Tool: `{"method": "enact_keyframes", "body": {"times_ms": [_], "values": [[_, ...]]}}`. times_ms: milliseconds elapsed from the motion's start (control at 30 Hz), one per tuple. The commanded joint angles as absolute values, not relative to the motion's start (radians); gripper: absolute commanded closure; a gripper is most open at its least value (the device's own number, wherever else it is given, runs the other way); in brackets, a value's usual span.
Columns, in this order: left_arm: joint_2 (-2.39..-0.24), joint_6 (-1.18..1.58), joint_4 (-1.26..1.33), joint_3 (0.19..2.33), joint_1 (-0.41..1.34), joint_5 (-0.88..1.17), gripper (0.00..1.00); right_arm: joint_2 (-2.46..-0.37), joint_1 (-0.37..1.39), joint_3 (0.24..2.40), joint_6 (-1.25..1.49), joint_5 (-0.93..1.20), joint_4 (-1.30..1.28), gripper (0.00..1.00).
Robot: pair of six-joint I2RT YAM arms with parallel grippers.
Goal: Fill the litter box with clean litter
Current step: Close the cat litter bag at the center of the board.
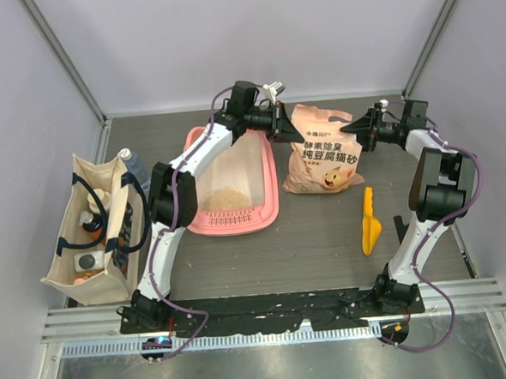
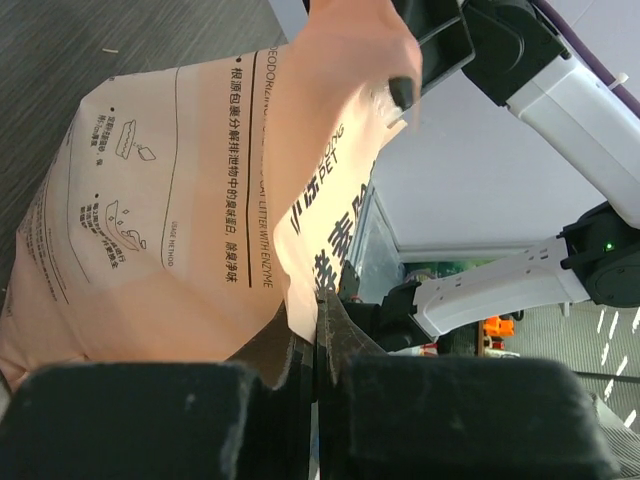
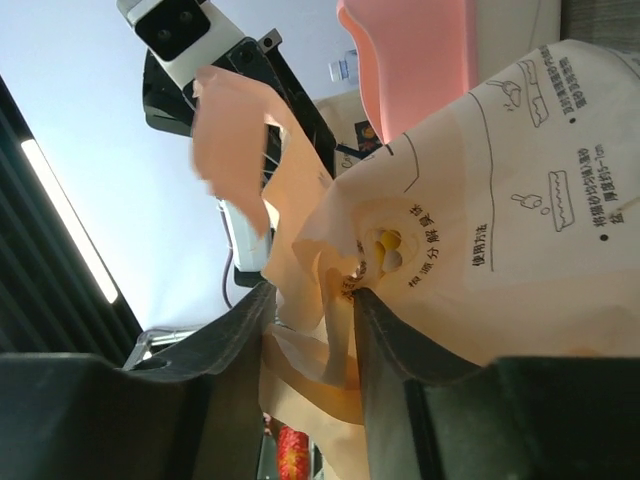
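The dark grey counter (image 1: 326, 254) carries everything. Biggest on it is the pink litter box (image 1: 238, 226), lying left of centre and toward the far edge, with its slotted grille at the short end facing the near edge. A beige tote bag (image 1: 67, 244) stuffed with odds and ends stands against the left edge.

Just right of the box, at the middle of the far edge, the peach litter bag (image 1: 320, 164) stands upright, held at its left top corner. The clean litter (image 1: 228, 196) is a small tan pile on the whitish floor, at the near end just beside the grille; the rest of the floor is bare. A yellow-orange scoop (image 1: 369, 225) lies by itself toward the right edge, well apart from the box.

The left gripper (image 1: 289, 131) is pinched tight on the bag's left top corner; from its wrist the two dark fingers meet with only the plastic edge between them. The right gripper (image 1: 351, 134) is closing on the opposite corner, with crumpled peach plastic bunched between its fingers (image 3: 390, 345).
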State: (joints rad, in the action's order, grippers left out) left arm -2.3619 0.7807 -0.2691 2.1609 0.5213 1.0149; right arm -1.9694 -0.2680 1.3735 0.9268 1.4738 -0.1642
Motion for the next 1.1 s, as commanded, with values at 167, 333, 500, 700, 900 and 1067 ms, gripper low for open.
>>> {"method": "enact_keyframes", "body": {"times_ms": [167, 333, 500, 700, 900, 1067], "values": [[-2.384, 0.844, -0.293, 2.122, 0.514, 1.074, 1.00, -1.922, -0.203, 1.321, 0.966, 1.537, -0.071, 0.60], [-2.387, 0.844, -0.296, 2.102, 0.514, 1.081, 1.00, -1.942, -0.199, 1.350, 0.986, 1.539, -0.071, 0.99], [-2.407, 0.731, -0.345, 2.195, 0.508, 1.034, 1.00, -1.977, -0.216, 1.406, 0.872, 1.539, -0.307, 0.99], [-2.378, 0.588, -0.335, 2.338, 0.488, 0.925, 0.37, -2.051, -0.250, 1.543, 0.643, 1.539, -0.758, 0.99], [-2.243, 0.245, -0.374, 2.357, 0.482, 0.741, 0.20, -2.045, -0.253, 1.543, 0.624, 1.537, -0.788, 0.99], [-1.981, -0.283, -0.176, 1.974, 0.546, 0.604, 0.12, -2.040, -0.252, 1.520, 0.620, 1.537, -0.788, 0.99]]}}
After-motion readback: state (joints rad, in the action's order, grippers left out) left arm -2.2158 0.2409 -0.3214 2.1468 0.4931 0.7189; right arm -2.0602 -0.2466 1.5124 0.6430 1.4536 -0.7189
